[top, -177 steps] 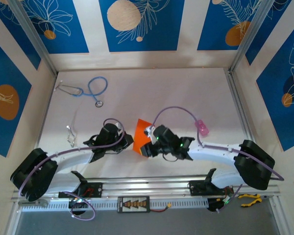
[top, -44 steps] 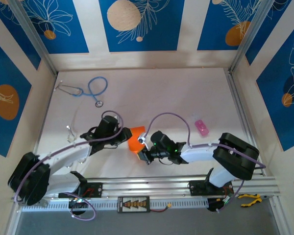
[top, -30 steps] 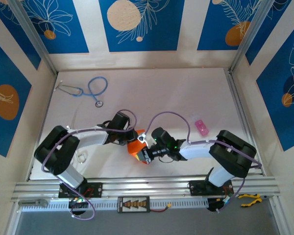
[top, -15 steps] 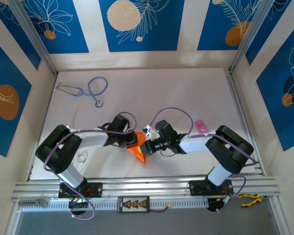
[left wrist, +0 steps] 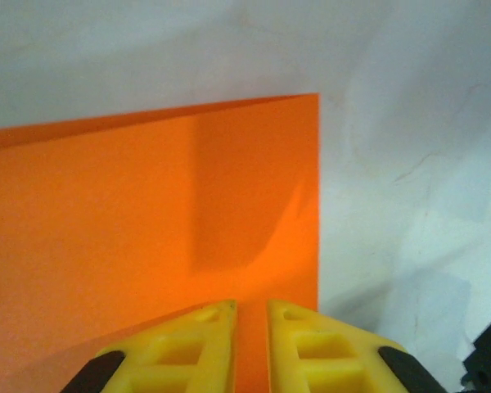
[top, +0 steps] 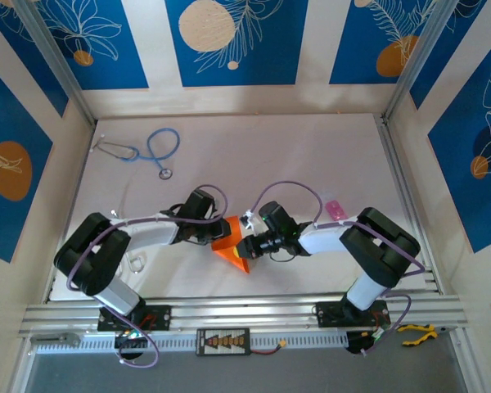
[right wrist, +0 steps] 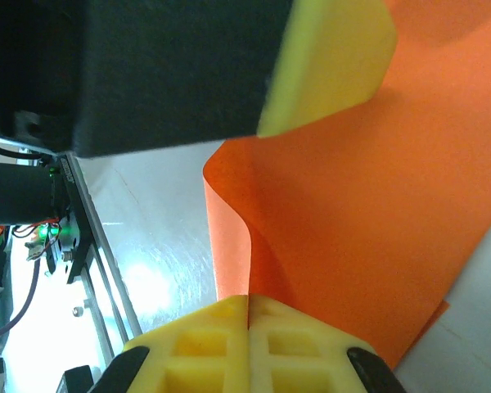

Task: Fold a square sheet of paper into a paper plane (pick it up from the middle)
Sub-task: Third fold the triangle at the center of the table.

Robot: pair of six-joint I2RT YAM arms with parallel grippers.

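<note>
Both elbows are now bending less sharply than a second and a half ago, and the square sheet of paper [top: 229, 250], flat earlier, is bunched up into a raised wedge between the grippers.

From above, the left gripper [top: 216, 232] is reaching in from the sheet's left and the right gripper [top: 247, 243] from its right, wrists facing each other.

At the left wrist, the yellow fingers [left wrist: 196, 344] are standing a sliver apart with orange showing in the gap; whether they are pinching is unclear. Ahead of them the sheet is spreading over the white table [left wrist: 409, 164].

At the right wrist, the fingers [right wrist: 204, 344] are pressing together on the sheet's curled edge, with the paper rising ahead of them.
</note>
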